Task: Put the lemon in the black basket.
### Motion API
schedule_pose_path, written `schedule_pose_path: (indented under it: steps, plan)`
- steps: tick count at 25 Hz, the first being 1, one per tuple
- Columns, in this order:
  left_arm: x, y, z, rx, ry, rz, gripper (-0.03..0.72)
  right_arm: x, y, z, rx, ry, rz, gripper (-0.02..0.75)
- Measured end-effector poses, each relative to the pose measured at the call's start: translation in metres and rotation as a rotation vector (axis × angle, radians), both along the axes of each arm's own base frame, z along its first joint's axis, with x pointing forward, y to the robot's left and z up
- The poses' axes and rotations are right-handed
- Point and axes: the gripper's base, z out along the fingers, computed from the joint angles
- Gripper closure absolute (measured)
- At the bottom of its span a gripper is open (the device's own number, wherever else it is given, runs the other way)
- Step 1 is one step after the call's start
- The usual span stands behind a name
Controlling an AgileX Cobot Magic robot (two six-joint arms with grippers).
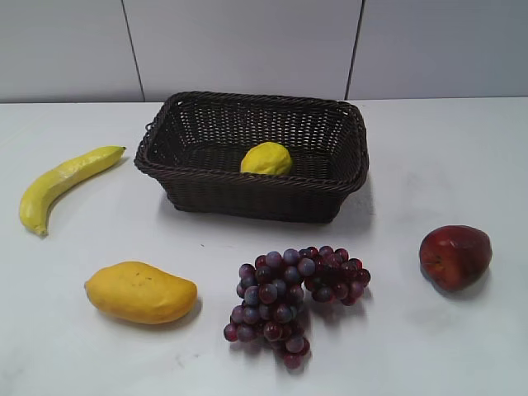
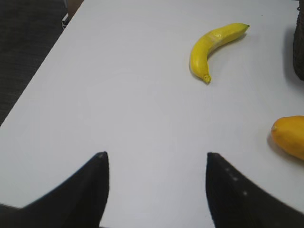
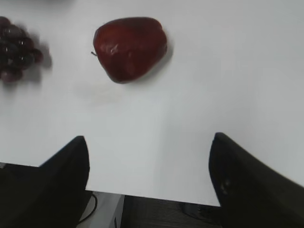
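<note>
A white table [image 1: 462,157] stands against a pale panelled wall [image 1: 247,41], and from the front I see no arm over it. The black basket [image 1: 194,186] sits toward the back, near the middle, and the lemon [image 1: 266,158] lies inside it on the woven floor, close to the front wall. To the left of the basket a banana [image 1: 66,183] lies on the table, one tip close to it. In front, a mango [image 1: 140,292] rests at the left, a bunch of purple grapes [image 1: 295,290] in the middle, and a red apple [image 1: 454,256] off to the right, none of them touching.

From the left wrist, the left gripper [image 2: 156,183] hangs over bare tabletop near the table's edge, its two dark fingers [image 2: 88,190] spread wide with nothing between them. The banana [image 2: 213,47] lies ahead of it, the end of the mango [image 2: 289,137] shows at the right edge, and a dark sliver of the basket [image 2: 299,47] sits at the upper right.

From the right wrist, the right gripper [image 3: 149,183] sits at the table's near edge, fingers [image 3: 247,185] likewise wide apart and holding nothing. The apple [image 3: 129,47] lies ahead on the table, and the grapes [image 3: 19,47] are blurred at the left border.
</note>
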Motion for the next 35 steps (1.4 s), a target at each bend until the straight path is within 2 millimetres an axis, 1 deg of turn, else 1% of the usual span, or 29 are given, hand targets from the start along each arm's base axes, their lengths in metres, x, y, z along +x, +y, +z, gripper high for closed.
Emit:
schedule_pose_path:
  steps: [3, 8, 12, 16, 17, 19, 26, 35]
  plan:
    - [0.000, 0.000, 0.000, 0.000, 0.000, 0.000, 0.216, -0.027, -0.003, -0.010, 0.003, -0.020, -0.001, 0.147]
    - [0.000, 0.000, 0.000, 0.000, 0.000, 0.000, 0.216, -0.067, -0.008, -0.018, 0.015, -0.085, -0.004, 0.147]
    - [0.000, 0.000, 0.000, 0.000, 0.000, 0.000, 0.216, -0.095, -0.011, -0.020, 0.025, -0.170, -0.004, 0.147]
    - [0.000, 0.000, 0.000, 0.000, 0.000, 0.000, 0.216, -0.119, -0.014, -0.028, 0.035, -0.249, -0.004, 0.147]
    - [0.000, 0.000, 0.000, 0.000, 0.000, 0.000, 0.216, -0.124, -0.015, -0.031, 0.036, -0.261, -0.004, 0.147]
    - [0.000, 0.000, 0.000, 0.000, 0.000, 0.000, 0.216, -0.135, -0.016, -0.032, 0.042, -0.313, -0.003, 0.148]
    - [0.000, 0.000, 0.000, 0.000, 0.000, 0.000, 0.216, -0.164, -0.019, -0.024, 0.074, -0.508, -0.002, 0.150]
    - [0.000, 0.000, 0.000, 0.000, 0.000, 0.000, 0.216, -0.189, -0.022, -0.023, 0.100, -0.663, 0.001, 0.164]
